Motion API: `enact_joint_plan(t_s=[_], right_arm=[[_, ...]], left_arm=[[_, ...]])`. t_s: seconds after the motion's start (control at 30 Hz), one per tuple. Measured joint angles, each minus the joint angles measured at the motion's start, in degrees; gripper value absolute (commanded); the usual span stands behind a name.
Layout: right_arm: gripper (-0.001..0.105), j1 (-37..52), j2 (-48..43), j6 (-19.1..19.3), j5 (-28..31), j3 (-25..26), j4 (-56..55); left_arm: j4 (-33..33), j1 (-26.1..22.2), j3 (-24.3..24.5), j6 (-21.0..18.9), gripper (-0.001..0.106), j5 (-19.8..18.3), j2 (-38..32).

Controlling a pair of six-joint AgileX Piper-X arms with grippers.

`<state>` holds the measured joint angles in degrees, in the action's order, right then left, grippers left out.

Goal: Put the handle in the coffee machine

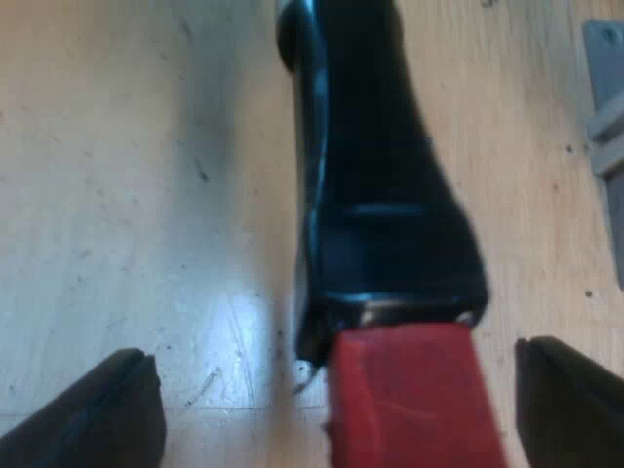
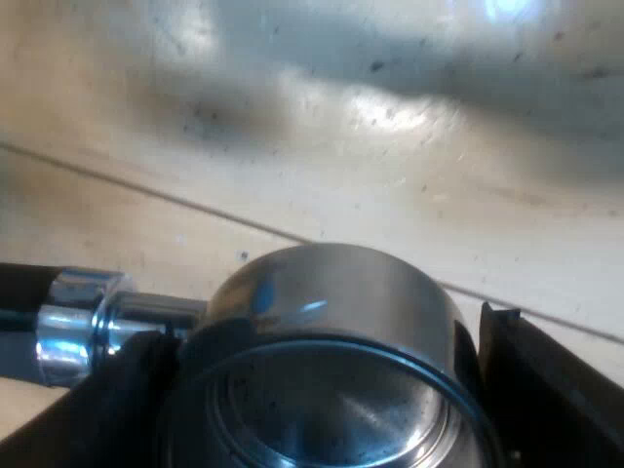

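The metal holder's dark handle [image 1: 375,185] runs away from my left gripper [image 1: 336,414] over the wooden table, and its red end [image 1: 409,395] lies between the two black fingers [image 1: 93,414]. Those fingers stand wide apart on either side without touching it, so the left gripper is open. The holder's round steel basket [image 2: 331,322] sits between the fingers [image 2: 551,385] of my right gripper [image 2: 322,395], open side toward the camera, with the fingers close against its sides. Its chrome neck [image 2: 88,317] leads off to the dark handle.
A light wooden table top [image 1: 127,195] lies under both arms, with a seam line [image 2: 146,190] across it. A grey metal piece [image 1: 606,88] lies on the wood beside the handle.
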<state>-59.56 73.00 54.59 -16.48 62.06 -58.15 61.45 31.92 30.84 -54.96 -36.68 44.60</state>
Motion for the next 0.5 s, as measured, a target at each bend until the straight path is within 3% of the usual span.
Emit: enact_joint_plan(t_s=[0.5], right_arm=[[0.0,0.0,0.0,0.1,-0.3,0.0,0.0]], left_arm=[[-1.5,0.0,-0.2,0.9,0.075,0.8,0.0]])
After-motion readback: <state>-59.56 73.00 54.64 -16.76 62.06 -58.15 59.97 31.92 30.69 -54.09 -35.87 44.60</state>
